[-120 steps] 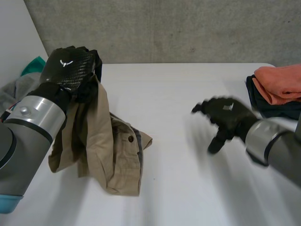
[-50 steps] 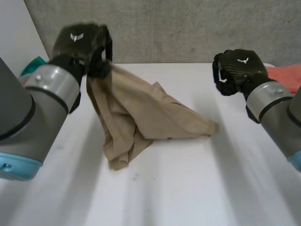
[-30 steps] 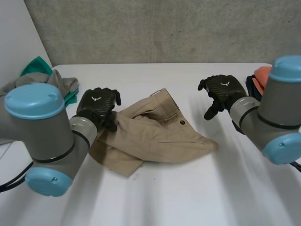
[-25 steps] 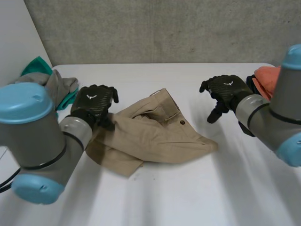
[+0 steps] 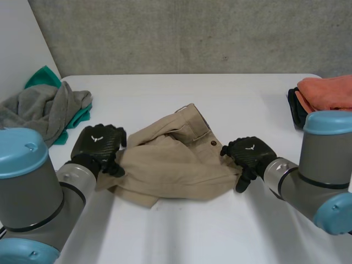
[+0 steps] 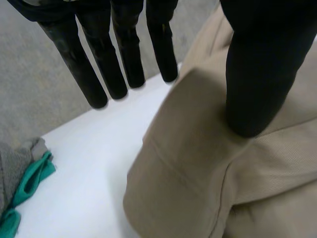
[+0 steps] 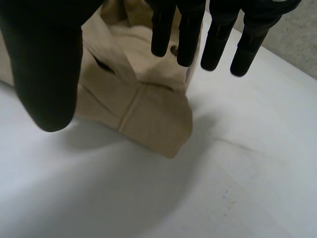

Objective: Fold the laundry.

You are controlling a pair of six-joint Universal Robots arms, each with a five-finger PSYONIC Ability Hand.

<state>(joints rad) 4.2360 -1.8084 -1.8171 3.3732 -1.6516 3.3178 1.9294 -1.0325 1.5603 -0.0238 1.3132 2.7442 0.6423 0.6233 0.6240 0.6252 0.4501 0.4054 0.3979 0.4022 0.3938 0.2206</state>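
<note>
1. Tan shorts lie rumpled and partly doubled over in the middle of the table. A grey-and-green heap sits at the table's left edge and an orange-topped stack at its right edge.
2. Left hand, at the shorts' left edge: fingers straight and released over bare table, thumb resting on the cloth, nothing grasped.
3. Right hand, at the shorts' right corner: fingers straight, spread above the corner, released.
4. Risk: with no grip at either end, a pull from one side would probably drag the whole garment, since a thumb alone may not pin it. Closing on the doubled corner may catch a single layer, so hidden creases get folded in.
5. Change: 0.5 s ago the right hand hovered beyond the corner, toward the far edge; it is now down at the corner. The left hand sits closer to the near edge. 2.4 s ago the shorts hung from the raised left hand.
</note>
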